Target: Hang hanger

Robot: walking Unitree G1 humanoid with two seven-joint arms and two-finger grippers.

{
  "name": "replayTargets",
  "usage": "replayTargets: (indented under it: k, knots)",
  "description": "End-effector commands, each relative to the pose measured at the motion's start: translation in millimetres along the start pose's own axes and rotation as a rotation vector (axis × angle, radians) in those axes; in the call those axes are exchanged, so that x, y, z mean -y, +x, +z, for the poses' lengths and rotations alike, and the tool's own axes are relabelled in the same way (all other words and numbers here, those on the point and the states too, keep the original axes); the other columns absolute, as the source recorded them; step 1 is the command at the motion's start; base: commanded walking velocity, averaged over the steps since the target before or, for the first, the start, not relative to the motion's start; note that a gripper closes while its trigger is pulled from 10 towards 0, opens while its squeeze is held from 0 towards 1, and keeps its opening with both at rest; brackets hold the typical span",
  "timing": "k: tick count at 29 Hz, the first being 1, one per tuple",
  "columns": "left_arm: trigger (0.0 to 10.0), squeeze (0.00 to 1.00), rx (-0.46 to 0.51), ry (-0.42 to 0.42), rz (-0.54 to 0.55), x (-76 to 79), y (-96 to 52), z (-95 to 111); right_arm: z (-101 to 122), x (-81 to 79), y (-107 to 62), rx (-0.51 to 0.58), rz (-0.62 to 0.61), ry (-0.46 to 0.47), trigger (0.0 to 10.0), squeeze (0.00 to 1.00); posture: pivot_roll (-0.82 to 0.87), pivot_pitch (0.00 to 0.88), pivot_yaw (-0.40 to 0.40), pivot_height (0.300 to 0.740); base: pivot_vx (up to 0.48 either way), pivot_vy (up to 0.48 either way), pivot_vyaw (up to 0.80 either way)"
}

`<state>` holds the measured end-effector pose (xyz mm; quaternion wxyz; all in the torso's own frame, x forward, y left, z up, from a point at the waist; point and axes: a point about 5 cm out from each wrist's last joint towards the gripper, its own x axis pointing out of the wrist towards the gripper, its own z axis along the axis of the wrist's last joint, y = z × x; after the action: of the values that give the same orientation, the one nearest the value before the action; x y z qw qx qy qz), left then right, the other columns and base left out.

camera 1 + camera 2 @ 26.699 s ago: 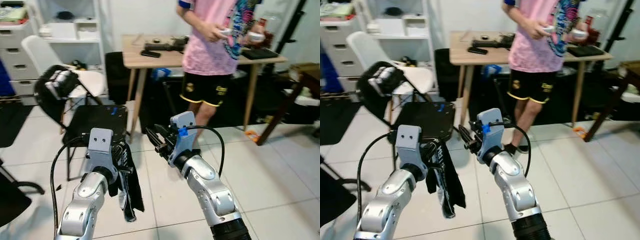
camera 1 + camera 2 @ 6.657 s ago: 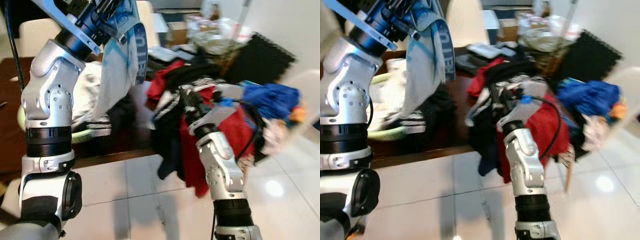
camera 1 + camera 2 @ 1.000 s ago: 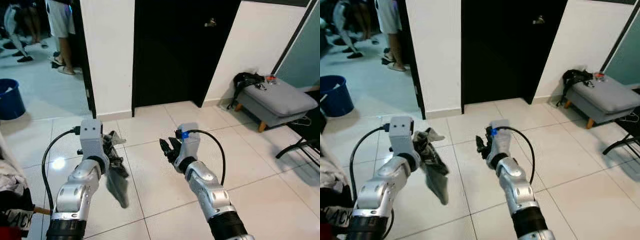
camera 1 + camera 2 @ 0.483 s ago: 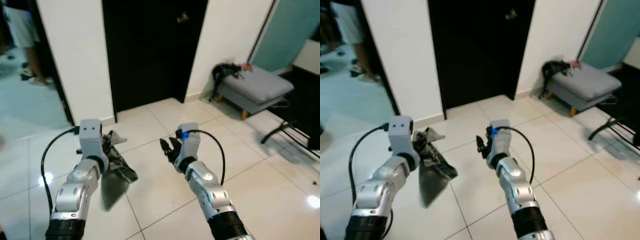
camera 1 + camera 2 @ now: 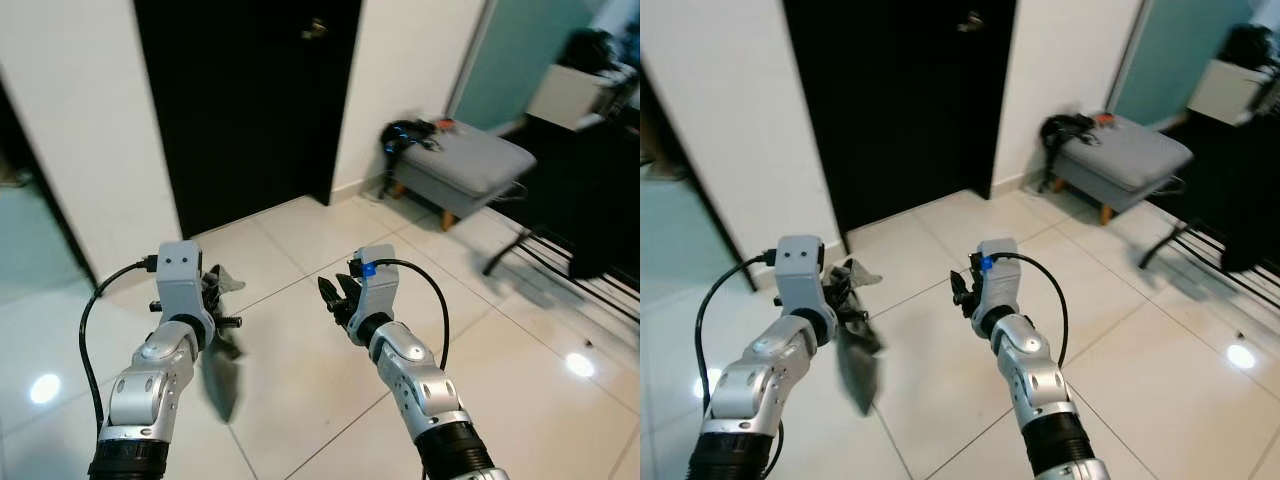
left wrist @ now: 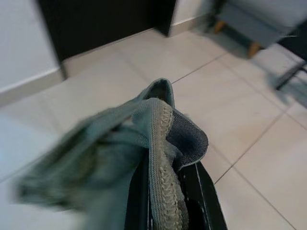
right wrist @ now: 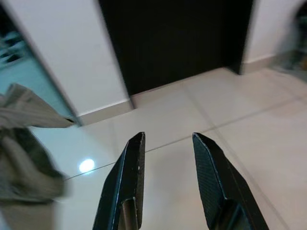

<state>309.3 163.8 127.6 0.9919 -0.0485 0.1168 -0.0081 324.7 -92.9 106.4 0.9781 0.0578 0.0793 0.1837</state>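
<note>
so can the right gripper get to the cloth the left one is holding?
Probably yes: the right gripper is open and holds nothing, and only bare floor separates it from the cloth in the left gripper.

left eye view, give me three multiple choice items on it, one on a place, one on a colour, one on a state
1. Where is the grey bench?
A. against the wall, right of the door
B. left of the door
C. between the two arms

2. What colour is the door?
A. white
B. black
C. teal

3. What is the state of the right gripper?
A. shut on a hanger
B. shut on the cloth
C. open and holding nothing

Answers:
1. A, the bench stands by the white wall, on the right of the door.
2. B, the door is black between white walls.
3. C, the right wrist view shows its fingers apart with only floor between them, while the left gripper holds the grey cloth.
</note>
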Motion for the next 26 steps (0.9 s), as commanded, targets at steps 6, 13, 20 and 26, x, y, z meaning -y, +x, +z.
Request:
replayTargets:
  k: [6,13,20,26]
  knots:
    - [10.0,0.00,-0.001,-0.007,-0.034,8.5,0.5,-1.4,-1.3,7.0,-1.3,-0.002,-0.027,0.001,10.0,0.00,0.07,0.000,-0.034,0.740,0.263,0.000,-0.13]
    - [10.0,0.00,-0.001,-0.004,-0.045,10.0,1.7,-0.7,-0.9,7.2,-1.4,0.002,-0.032,0.003,10.0,0.00,0.07,0.000,-0.030,0.740,0.261,0.000,-0.23]
    - [10.0,0.00,-0.001,-0.003,-0.052,12.0,2.1,-1.0,-1.0,7.2,-1.5,0.003,-0.033,0.003,10.0,0.00,0.07,0.000,-0.028,0.740,0.256,0.000,-0.11]
    - [10.0,0.00,-0.005,-0.005,-0.053,12.0,1.7,-1.9,-0.4,7.5,-1.3,0.004,-0.033,0.001,10.0,0.00,0.07,0.000,-0.028,0.740,0.254,0.000,-0.13]
